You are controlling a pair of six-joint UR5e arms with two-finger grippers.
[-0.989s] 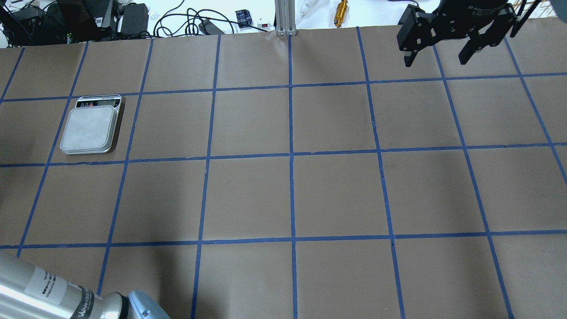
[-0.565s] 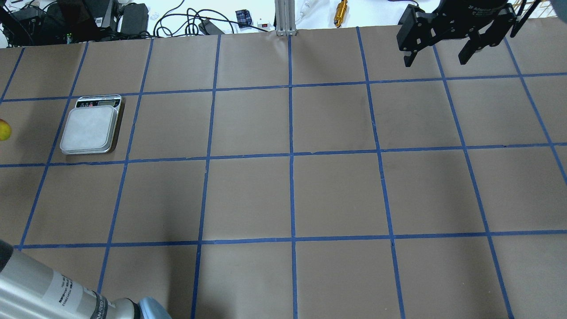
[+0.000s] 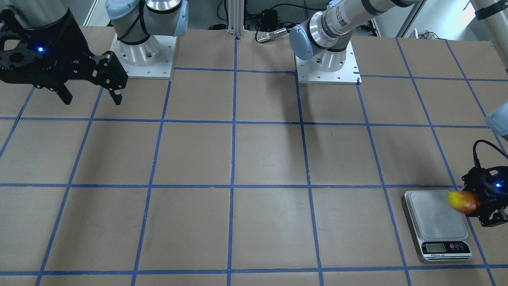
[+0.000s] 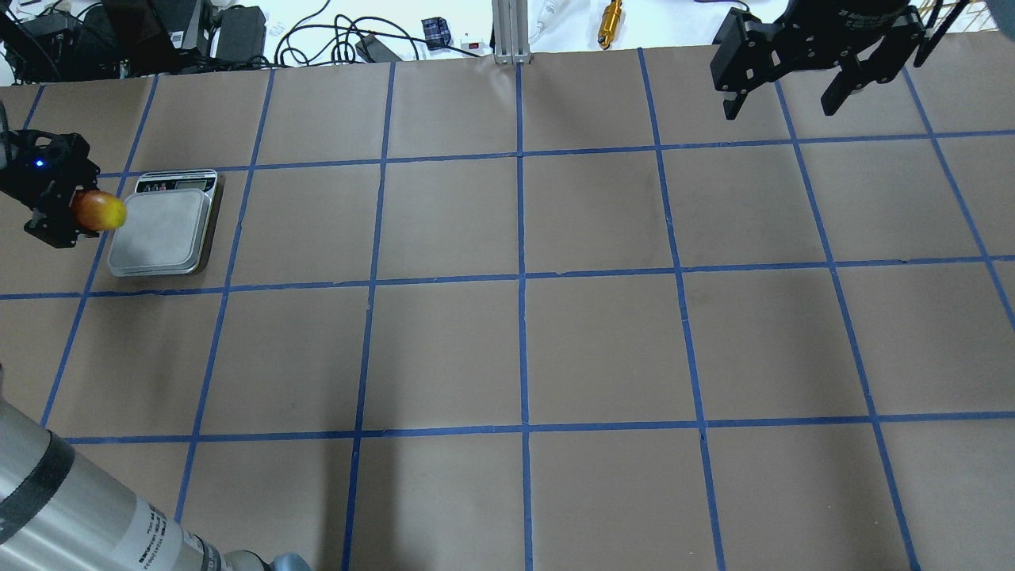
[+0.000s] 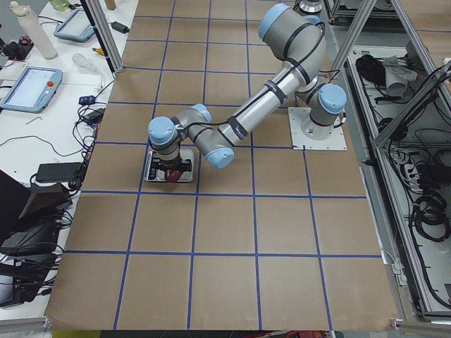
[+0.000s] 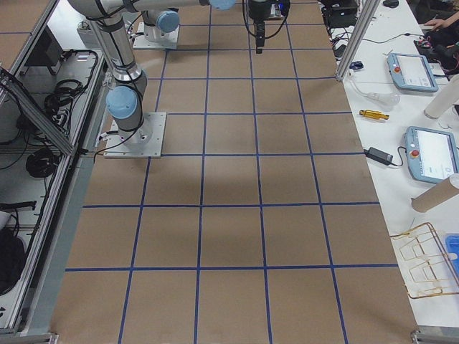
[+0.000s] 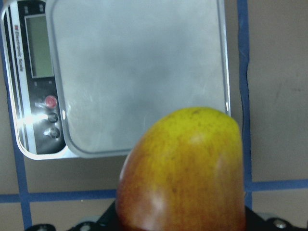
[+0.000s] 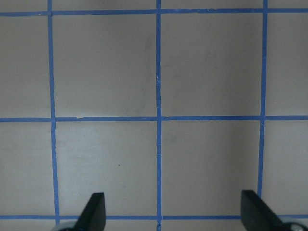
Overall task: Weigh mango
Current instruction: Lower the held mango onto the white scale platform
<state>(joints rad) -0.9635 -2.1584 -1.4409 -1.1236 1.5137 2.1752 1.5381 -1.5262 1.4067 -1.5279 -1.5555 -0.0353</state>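
Light falls evenly from above on my table (image 4: 444, 222), bright and flat. Soft, broad shadows lie across it, deepest near my base. In my left wrist view the mango (image 7: 185, 173) sits close and slightly soft, with a pale sheen on its skin. Glare whitens the button panel of the scale (image 7: 134, 72).

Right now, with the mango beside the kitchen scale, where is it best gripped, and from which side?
Grip the mango across its short width at the red end, coming from straight above, as the left gripper has it. The oval looks narrow there, and the yellow end is left free, pointing at the platform.
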